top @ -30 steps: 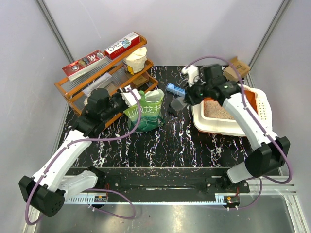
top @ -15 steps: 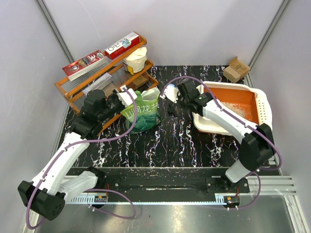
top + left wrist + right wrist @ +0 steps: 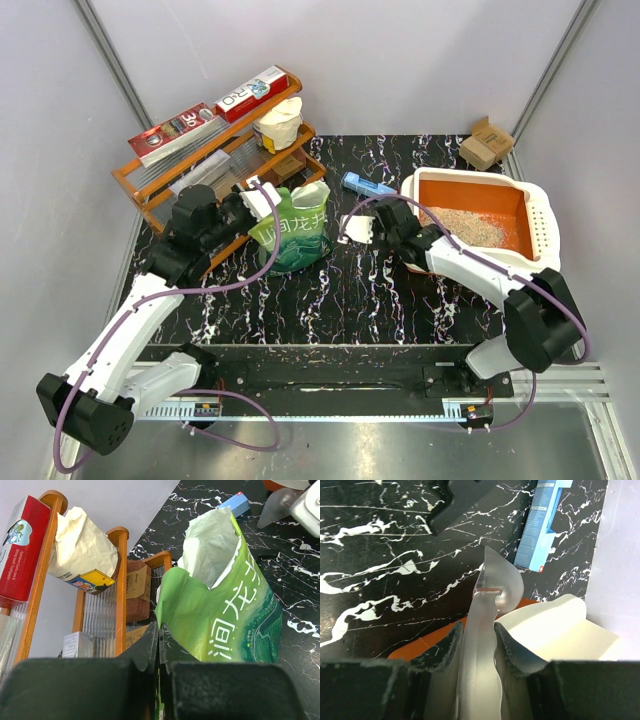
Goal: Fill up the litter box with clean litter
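Left gripper (image 3: 159,642) is pinching the top edge of the green pouch (image 3: 227,615). Its jaws are pressing together on the film, with no gap showing. The pouch is standing upright just ahead of the fingertips and its mouth is gaping open. The wrist view is not showing what is inside.

To the left of this claw, the orange wire rack (image 3: 120,580) is carrying several things, among them:
- a red box (image 3: 22,545)
- a crumpled paper bag (image 3: 82,550)
- a small brown carton (image 3: 137,592)

Right gripper (image 3: 479,630) is clamping the handle of a translucent scoop (image 3: 497,577), one finger bearing on each side. The scoop bowl is sticking out past the fingertips over the black marble table (image 3: 380,555). I cannot tell if it is touching the surface. A blue box (image 3: 542,520) is lying flat on the table ahead of the bowl and slightly right.

The litter box (image 3: 560,625) is sitting right under this claw in the wrist view. Its white rim is showing to the right of the fingers and an orange sliver to the left.

From the top view, the right claw is hanging just off the tray's near left corner, between the pouch and the tray. The clean litter (image 3: 465,225) is lying as a pale patch on the orange floor, off to the right of that claw. It is covering only part of the floor. A cardboard box (image 3: 486,143) is sitting well beyond the claw, past the tray's far side.
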